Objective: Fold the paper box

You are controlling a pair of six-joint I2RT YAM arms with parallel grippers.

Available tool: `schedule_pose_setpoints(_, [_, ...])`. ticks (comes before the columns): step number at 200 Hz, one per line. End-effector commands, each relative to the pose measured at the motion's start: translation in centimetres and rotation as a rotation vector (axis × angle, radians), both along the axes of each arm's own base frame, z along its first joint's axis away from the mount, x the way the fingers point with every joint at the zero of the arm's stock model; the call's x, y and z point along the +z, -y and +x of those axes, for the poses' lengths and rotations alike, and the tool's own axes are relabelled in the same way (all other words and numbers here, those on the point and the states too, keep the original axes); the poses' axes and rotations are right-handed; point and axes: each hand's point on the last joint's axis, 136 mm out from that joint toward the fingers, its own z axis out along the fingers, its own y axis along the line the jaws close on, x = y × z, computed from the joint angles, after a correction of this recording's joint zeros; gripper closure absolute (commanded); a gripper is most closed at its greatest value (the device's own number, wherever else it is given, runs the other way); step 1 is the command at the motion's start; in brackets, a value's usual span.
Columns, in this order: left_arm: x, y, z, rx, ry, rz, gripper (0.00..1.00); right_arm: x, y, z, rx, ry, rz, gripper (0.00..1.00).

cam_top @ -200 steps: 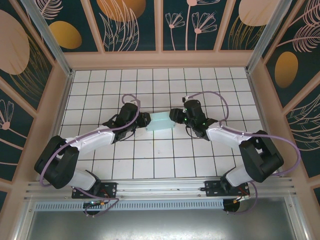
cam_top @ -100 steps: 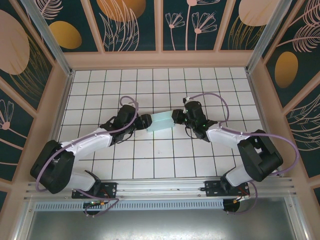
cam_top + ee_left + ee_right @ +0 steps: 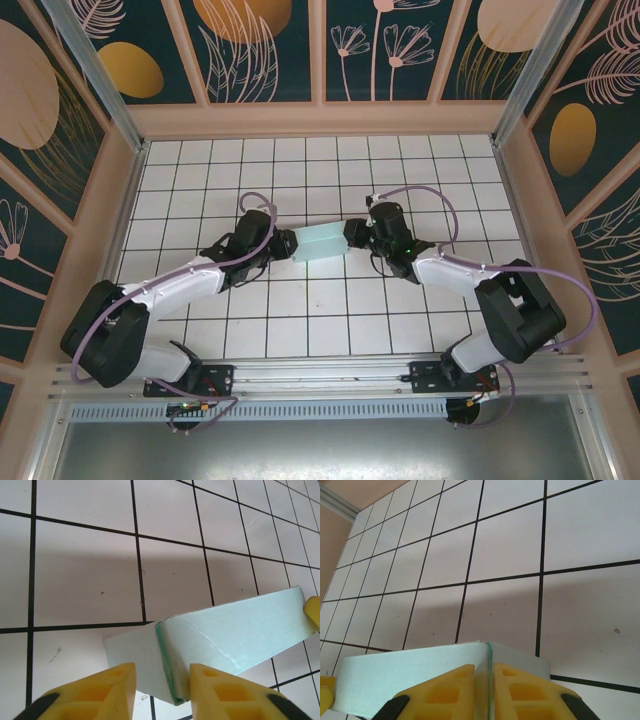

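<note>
Here, on the left, the left arm (image 3: 185,277) reaches in over the white tiled tabletop (image 3: 300,320) toward the middle, and the left claw (image 3: 289,243) meets the left end of the paper box (image 3: 322,241). The left wrist view shows its two yellow fingers (image 3: 100,692) standing partly apart on either side of that end's folded edge. One of them touches the card, but whether the pair actually squeezes it I cannot tell. The box is a small pale mint-blue oblong spanning between the two claws near the tabletop's centre, with its right end a little farther back and its shadow on the tiles beneath. At that right end the right claw (image 3: 351,233) is closed on the box — in the right wrist view its fingertips (image 3: 520,687) pinch a thin card wall between them, nearly touching each other. The right arm (image 3: 450,268) bends back to its base at the near edge.
</note>
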Motion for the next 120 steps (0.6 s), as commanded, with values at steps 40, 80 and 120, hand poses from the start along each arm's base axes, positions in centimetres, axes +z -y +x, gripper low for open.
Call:
schedule_pose_setpoints(40, [-9.0,-1.2,-4.1,-0.065,-0.255,0.102,0.99,-3.3,1.7,-0.5,-0.034,-0.08,-0.08,0.85])
schedule_pose_setpoints(80, [-10.5,-1.3,-4.6,-0.071,-0.289,0.114,1.0,-3.3,1.2,-0.4,-0.018,-0.085,-0.072,1.0])
schedule_pose_setpoints(120, [-9.1,-0.8,-3.7,-0.07,-0.251,0.092,0.94,-1.8,0.6,-0.1,0.006,-0.061,-0.06,1.0])
